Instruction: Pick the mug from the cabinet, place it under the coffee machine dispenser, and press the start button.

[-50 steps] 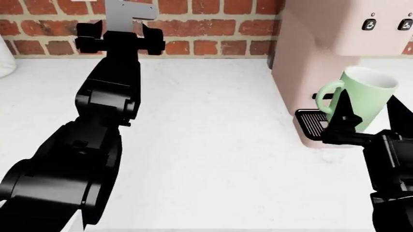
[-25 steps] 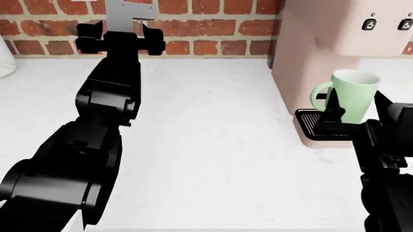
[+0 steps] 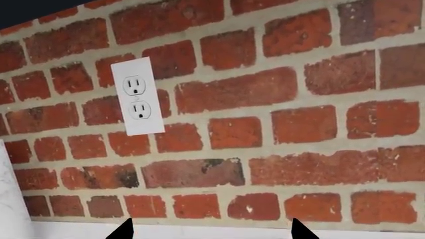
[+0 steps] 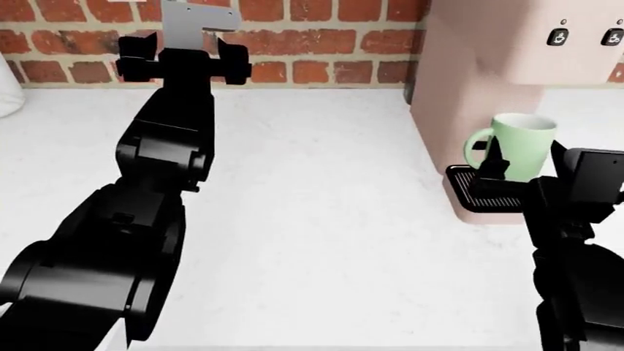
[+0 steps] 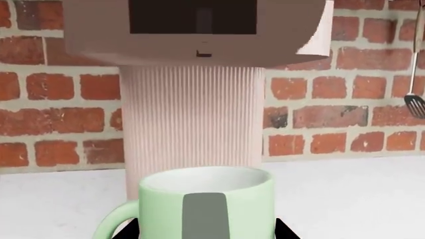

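Note:
The pale green mug (image 4: 522,146) stands upright over the black drip tray (image 4: 476,188) at the foot of the pale pink coffee machine (image 4: 487,66), handle to the left. My right gripper (image 4: 531,164) is shut on the mug, one finger on each side of it. In the right wrist view the mug (image 5: 206,199) fills the near middle, under the machine's overhanging top (image 5: 192,30); my right gripper (image 5: 207,231) flanks it. Whether the mug rests on the tray is hidden. My left gripper (image 4: 183,62) is open and empty, facing the brick wall (image 3: 209,231).
Two squarish buttons (image 4: 557,36) (image 4: 611,36) sit on the machine's top front. A white wall outlet (image 3: 138,97) is ahead of the left gripper. A spatula (image 5: 415,99) hangs on the wall right of the machine. A white object (image 4: 8,91) stands at the far left.
The mug has gone from tilted to upright and moved down and back over the drip tray, with my right gripper. The left arm has barely moved.

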Tool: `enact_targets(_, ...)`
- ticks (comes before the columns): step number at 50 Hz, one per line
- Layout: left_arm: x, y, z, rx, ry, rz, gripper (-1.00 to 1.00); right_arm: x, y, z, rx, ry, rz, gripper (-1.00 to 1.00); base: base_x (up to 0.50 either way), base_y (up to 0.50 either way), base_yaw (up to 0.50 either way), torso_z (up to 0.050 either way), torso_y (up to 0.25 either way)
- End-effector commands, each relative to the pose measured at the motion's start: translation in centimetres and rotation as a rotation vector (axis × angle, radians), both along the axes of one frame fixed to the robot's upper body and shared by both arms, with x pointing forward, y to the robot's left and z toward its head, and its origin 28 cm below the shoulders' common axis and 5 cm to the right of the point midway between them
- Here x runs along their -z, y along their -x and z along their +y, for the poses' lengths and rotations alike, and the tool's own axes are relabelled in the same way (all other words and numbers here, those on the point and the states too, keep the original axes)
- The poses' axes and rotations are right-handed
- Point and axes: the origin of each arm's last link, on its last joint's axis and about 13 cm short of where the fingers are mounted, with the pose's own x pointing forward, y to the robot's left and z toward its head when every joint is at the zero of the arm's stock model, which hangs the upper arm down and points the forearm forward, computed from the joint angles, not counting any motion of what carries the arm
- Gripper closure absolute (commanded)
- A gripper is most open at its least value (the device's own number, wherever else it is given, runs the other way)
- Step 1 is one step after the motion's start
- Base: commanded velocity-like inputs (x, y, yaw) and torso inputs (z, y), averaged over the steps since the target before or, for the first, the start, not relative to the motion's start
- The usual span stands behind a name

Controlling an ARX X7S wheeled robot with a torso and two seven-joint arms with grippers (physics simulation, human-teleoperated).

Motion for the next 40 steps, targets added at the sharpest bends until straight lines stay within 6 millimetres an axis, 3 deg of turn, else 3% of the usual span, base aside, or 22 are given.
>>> enact_targets(1,0.2,0.0,0.0,-0.002,0.0,0.002,-1.0,0.1,-1.5,0.0,-0.006,0.031,0.017,1.0,0.0,0.0,0.0,0.0,0.0)
enact_targets(40,0.4,0.0,-0.1,0.001,0.009,0.009,-1.0,3.0,-1.7,0.2,0.006,-0.025,0.1,1.0,0.0,0.0,0.0,0.0,0.0)
